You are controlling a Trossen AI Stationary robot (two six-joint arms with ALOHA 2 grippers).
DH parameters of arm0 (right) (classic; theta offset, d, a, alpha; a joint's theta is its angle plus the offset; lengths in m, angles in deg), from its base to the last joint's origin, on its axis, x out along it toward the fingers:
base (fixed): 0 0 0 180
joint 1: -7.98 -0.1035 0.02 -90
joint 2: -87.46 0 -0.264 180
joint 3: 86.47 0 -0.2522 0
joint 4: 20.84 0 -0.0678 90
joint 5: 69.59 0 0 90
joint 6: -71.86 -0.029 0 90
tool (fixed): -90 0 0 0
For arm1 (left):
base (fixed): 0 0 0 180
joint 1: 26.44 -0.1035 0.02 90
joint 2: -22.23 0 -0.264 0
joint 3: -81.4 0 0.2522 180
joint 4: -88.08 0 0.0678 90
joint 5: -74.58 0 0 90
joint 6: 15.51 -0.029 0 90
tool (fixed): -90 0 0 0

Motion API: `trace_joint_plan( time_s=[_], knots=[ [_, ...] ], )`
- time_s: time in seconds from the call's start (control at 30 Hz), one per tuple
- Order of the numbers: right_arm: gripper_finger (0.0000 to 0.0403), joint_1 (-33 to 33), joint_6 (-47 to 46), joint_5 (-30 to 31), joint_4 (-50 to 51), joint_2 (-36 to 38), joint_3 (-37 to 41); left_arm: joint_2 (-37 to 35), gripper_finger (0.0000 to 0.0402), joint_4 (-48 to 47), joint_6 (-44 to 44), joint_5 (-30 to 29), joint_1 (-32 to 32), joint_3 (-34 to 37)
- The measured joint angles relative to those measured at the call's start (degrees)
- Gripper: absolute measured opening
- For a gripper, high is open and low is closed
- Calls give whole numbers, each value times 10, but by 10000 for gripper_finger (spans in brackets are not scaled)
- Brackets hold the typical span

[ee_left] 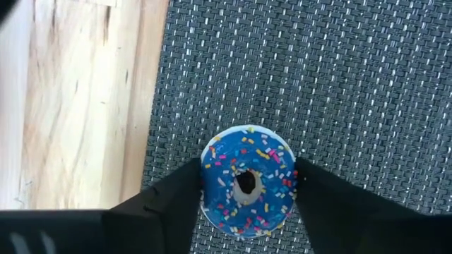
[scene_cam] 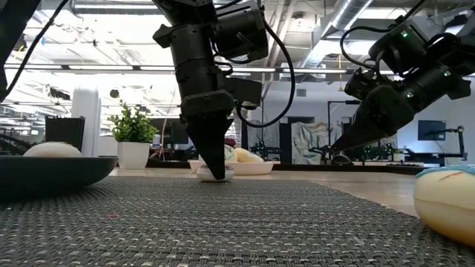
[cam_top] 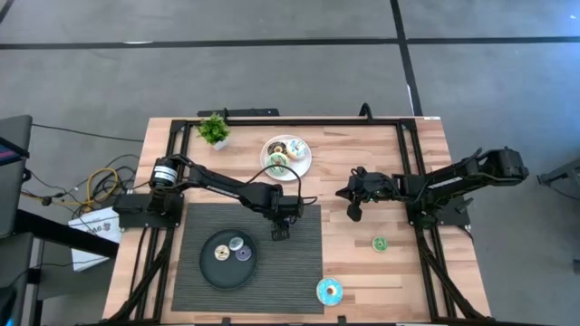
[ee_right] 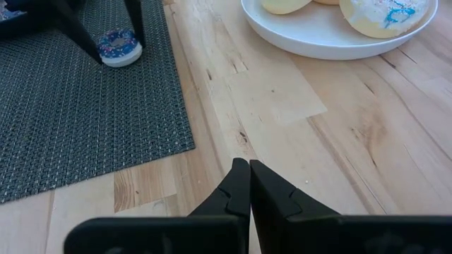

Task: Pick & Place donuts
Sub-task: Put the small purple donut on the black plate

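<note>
The left end effector [ee_left: 247, 194] stood over the small blue sprinkled donut [ee_left: 247, 181] on the woven mat [ee_left: 339, 77], fingers flanking its outer rim, not yet clamped. It looked light, rigid, perhaps slippery. Farther off, the right end effector [ee_right: 248, 185] hung closed and empty over the bench [ee_right: 339, 141].

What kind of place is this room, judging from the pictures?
Most likely a robotics lab in an open office or workshop. The low view shows exposed ceiling ducts and screens behind the wooden table, and loose cables lie on the grey floor beside it.
</note>
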Motion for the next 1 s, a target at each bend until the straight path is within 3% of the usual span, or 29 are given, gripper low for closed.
trace_joint_plan(
  time_s=[0.53, 1.0],
  knots=[
    [1, 0, 0, 0, 0, 0, 0, -1, 193, -5, 8, 0, 0, -3],
    [1, 0, 2, 0, 0, 0, 0, -7, 193, -137, 7, -66, 19, -86]
  ],
)
